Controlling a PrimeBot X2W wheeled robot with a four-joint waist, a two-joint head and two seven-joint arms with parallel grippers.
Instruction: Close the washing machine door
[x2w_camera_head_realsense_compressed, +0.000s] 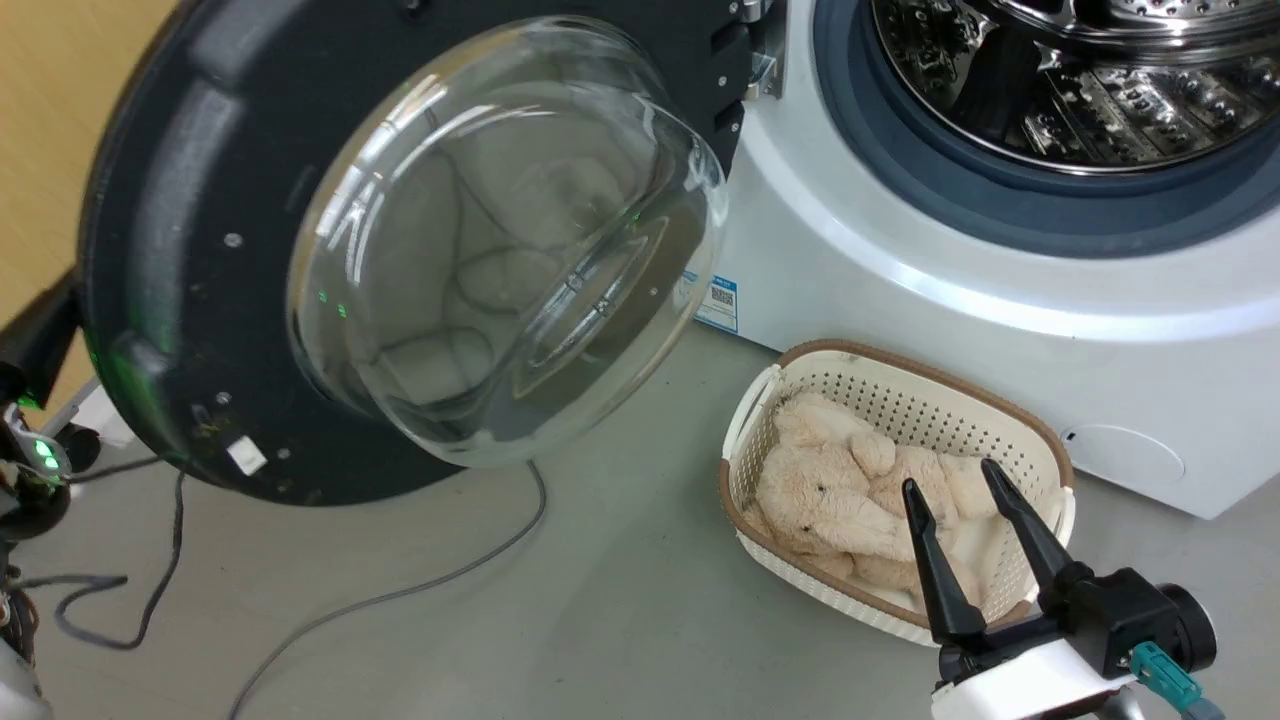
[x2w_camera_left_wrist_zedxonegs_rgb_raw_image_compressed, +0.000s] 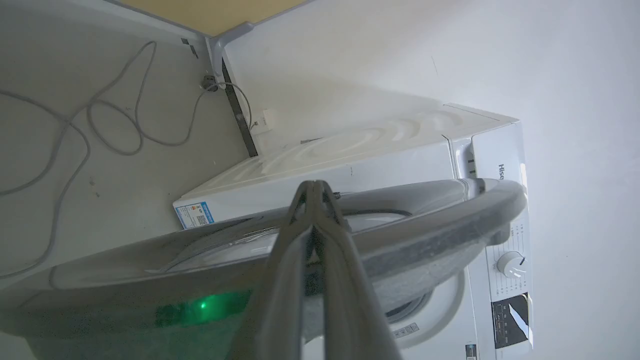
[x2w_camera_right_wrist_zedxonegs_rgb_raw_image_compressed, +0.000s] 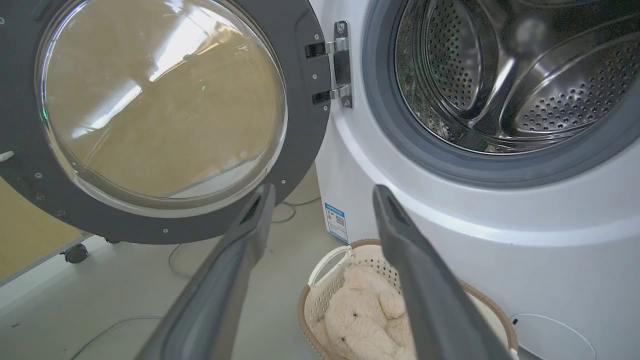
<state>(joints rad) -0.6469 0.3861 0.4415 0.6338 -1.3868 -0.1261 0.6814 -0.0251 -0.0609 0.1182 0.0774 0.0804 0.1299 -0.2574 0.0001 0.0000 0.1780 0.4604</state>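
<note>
In the head view you see one washing machine door swung wide open, left of the one washing machine. One basket holding one plush toy sits on the floor. Your right tool shows over it, its two fingers spread and empty.

In the left wrist view, your left tool has both fingers pressed together, gripping nothing, its tips by the door's outer rim.

In the right wrist view, the door hangs open on one metal hinge.

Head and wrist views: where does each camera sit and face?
Head view: on the head, facing down at the open washing machine door and basket; right gripper lower right.
Left wrist view: on the left arm, looking past the shut left gripper and door rim at the washing machine.
Right wrist view: on the right arm, facing door and drum between open fingers.
Shared: the door, in all three.
</note>
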